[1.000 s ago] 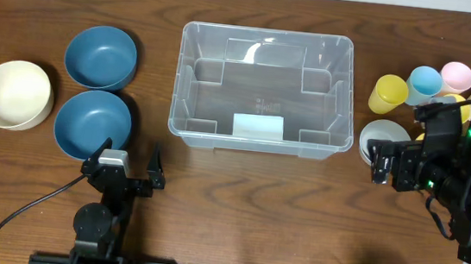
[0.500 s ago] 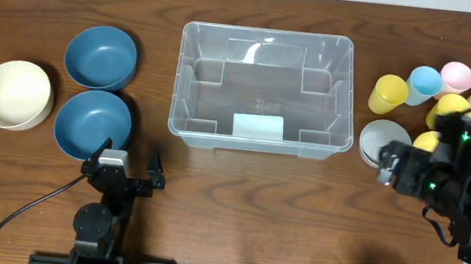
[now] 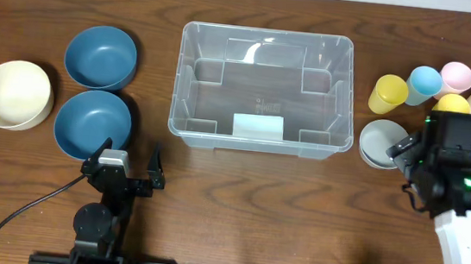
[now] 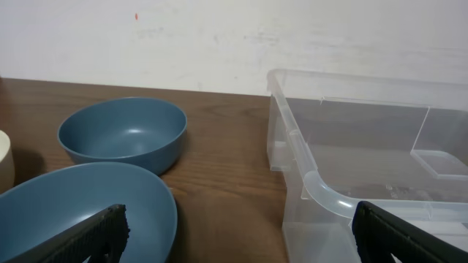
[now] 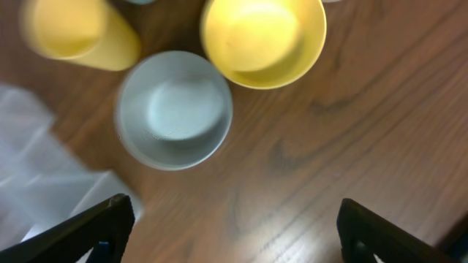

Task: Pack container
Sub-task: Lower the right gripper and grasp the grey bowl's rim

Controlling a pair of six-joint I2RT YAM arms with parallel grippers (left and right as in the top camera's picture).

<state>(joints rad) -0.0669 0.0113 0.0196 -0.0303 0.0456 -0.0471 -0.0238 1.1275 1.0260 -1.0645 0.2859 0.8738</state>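
The container (image 3: 262,89) was set at the table's centre, with only a pale label (image 3: 258,125) seen at its 6 o'clock wall. Two blue bowls (image 3: 100,56) and a cream bowl (image 3: 14,93) were placed at 9 o'clock, with cups (image 3: 388,93) and a grey bowl (image 3: 380,142) at 3 o'clock. The fingers of the left gripper (image 3: 131,158) and right gripper (image 5: 235,223) were spread, with nothing pinched.

Bright, even light; soft glare on the container (image 3: 340,99); the right wrist view is blurred.

The container (image 3: 261,91) is clear, glossy plastic (its pale label (image 3: 258,126) looks matt). Far left of it, the cream bowl (image 3: 14,93) is smooth; the bench (image 3: 238,193) is grained wood.
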